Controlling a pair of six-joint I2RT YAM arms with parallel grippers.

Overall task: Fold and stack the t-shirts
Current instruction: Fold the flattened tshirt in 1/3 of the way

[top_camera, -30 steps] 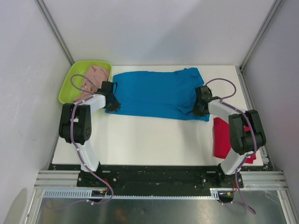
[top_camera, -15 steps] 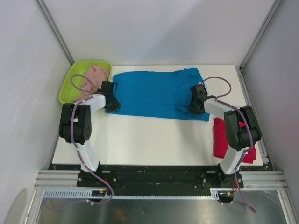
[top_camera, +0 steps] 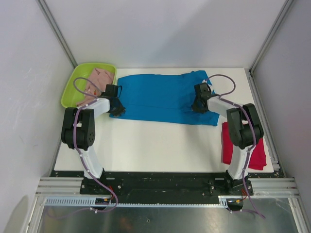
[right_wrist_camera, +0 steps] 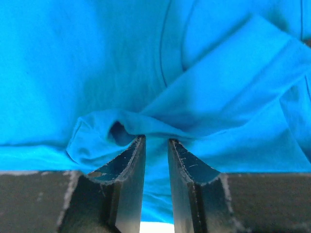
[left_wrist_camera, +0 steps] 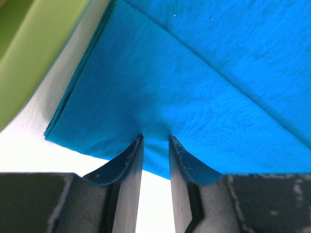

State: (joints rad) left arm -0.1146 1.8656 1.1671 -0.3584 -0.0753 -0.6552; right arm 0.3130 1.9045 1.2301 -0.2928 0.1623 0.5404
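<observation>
Blue t-shirt (top_camera: 163, 97): I see it spread flat on the bench (top_camera: 146, 145).
Left gripper (left_wrist_camera: 155, 141): fingers part open just above its hem.
Right gripper (right_wrist_camera: 155, 141): fingers part open.

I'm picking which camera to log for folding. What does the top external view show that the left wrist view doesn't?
Only the top view shows the red t-shirt at the right arm's base, the pink t-shirt lying in the tray, and the right end effector. Only the left wrist view shows the left end effector up close, blue cloth beneath its fingers. Both show the blue t-shirt and the green tray.
</observation>
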